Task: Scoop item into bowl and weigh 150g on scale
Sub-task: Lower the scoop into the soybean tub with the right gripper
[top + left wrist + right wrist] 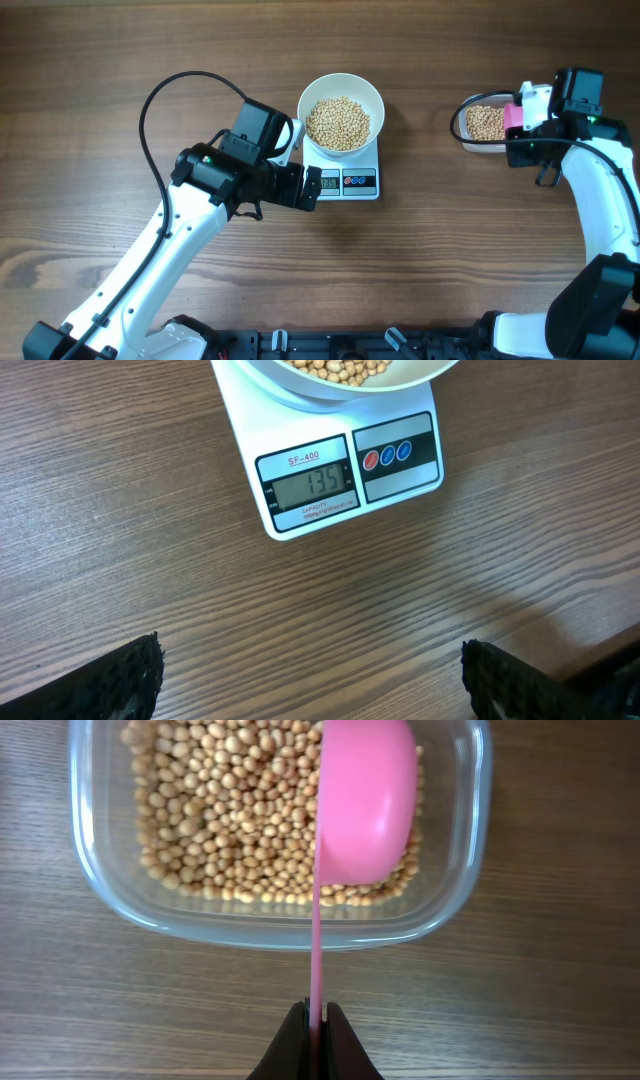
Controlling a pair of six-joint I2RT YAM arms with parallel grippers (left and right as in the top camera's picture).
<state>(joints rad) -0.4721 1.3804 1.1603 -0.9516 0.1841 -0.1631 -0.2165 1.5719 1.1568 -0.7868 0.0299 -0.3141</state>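
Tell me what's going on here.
The right hand is shut on the handle of a pink plastic scoop, its cup in the clear plastic tub of small tan beans. A round white bowl of the same beans sits on the small white kitchen scale, which reads 135. The left hand hangs open before the scale.

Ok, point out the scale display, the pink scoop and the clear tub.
scale display (308, 483), left wrist view, middle of the readout.
pink scoop (365, 800), right wrist view, back of its cup.
clear tub (250, 927), right wrist view, near wall.
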